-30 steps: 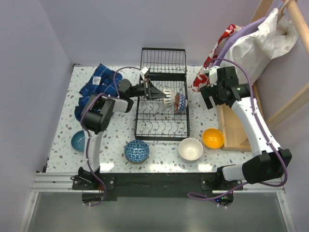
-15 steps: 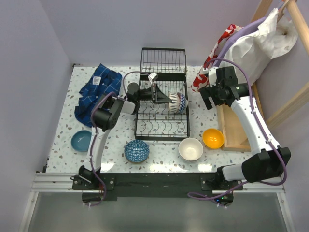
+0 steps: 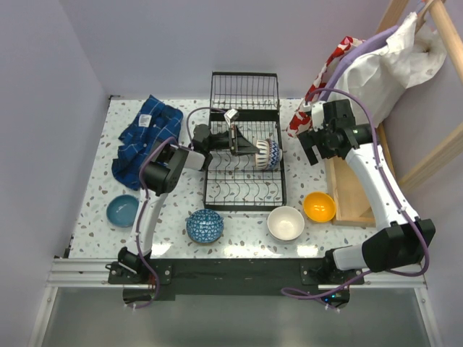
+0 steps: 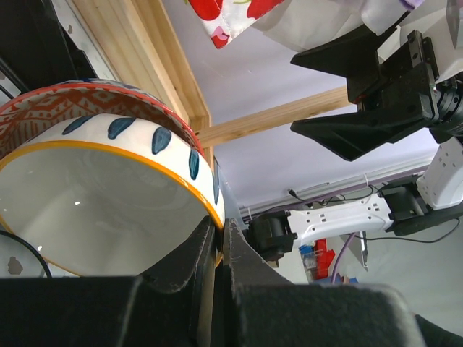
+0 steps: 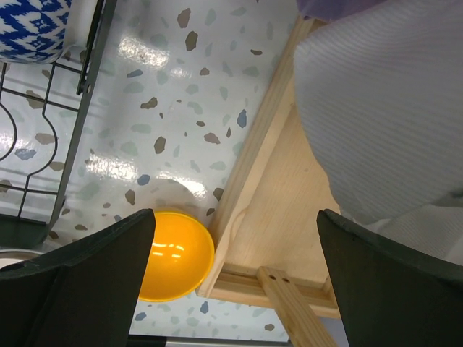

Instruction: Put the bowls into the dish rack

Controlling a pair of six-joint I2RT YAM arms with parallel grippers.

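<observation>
Dish rack [image 3: 244, 173] at worktop [image 3: 87, 217] centre holds two bowls on edge near its 2 o'clock: drop-patterned white bowl [image 4: 108, 195] against red-patterned bowl [image 4: 79, 101]; left hand [image 4: 221, 233] pinches the white bowl's rim; right hand [image 5: 235, 217] spread wide, empty, above orange bowl [image 5: 170, 253] and wooden tray [image 5: 278, 217] at 3 o'clock.

Orange bowl [image 5: 173, 256] sits just beside wooden tray [image 5: 282, 210].

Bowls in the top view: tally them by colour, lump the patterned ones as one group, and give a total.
Teal bowl: 1
White bowl: 1
Orange bowl: 1
Patterned: 3 (blue-and-white bowl, drop-patterned bowl, red-and-blue bowl)
Total: 6
</observation>
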